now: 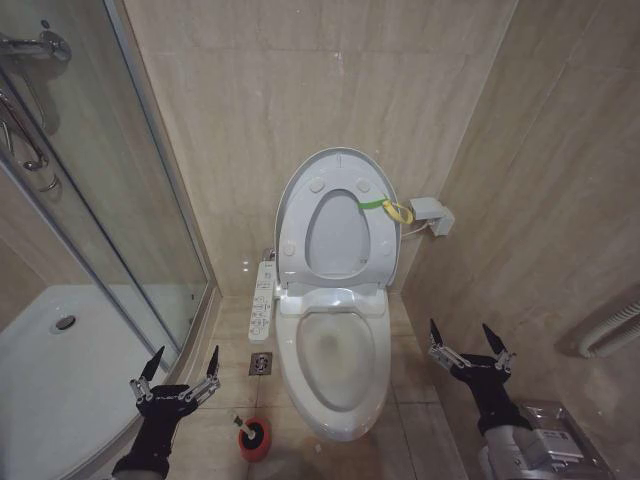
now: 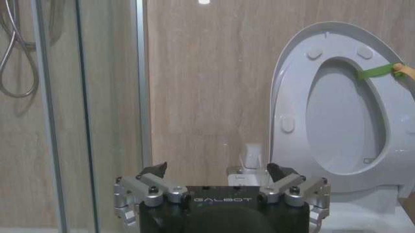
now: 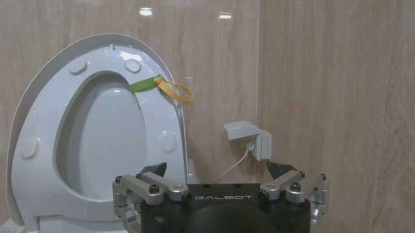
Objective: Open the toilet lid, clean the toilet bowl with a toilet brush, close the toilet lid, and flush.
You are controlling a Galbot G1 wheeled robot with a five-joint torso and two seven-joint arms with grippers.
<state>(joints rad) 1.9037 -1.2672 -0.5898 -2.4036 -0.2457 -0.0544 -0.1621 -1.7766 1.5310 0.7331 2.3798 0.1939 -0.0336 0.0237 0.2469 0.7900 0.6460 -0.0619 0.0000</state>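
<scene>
Toilet lid [image 1: 337, 163] is up, leaning back against the rear wall, with the ring seat [image 1: 336, 232] raised flat against it. A yellow-green band [image 1: 385, 207] is tied at the edge of the lid and seat on the robot's right; it also shows in the left wrist view [image 2: 379, 71] and the right wrist view [image 3: 162, 86].

Toilet bowl [image 1: 335, 360] is exposed, standing on the tiled floor [image 1: 410, 375] against the rear wall, bidet-seat unit [image 1: 332, 301] at its back. Some brownish staining is visible inside the basin.

Toilet brush [image 1: 252, 436] sits in its round red holder on the floor, just beside the bowl's front on the robot's left. Thin white handle lies low, pointing toward the left hand. Bristle head cannot be made out.

Long white remote panel [image 1: 263, 299] sits along the bowl's left side, with a floor drain [image 1: 260, 363] just in front of it. The glass shower enclosure [image 1: 90, 200] takes the left corner. A small white box with a cable [image 1: 431, 214] is mounted on the right wall near the lid.

Left hand [image 1: 178, 376]: fingers spread, holding nothing, hovering over the floor left of the bowl, near the brush but apart from it.

Right hand [image 1: 470, 348]: fingers spread, holding nothing, hovering right of the bowl near the right wall.
</scene>
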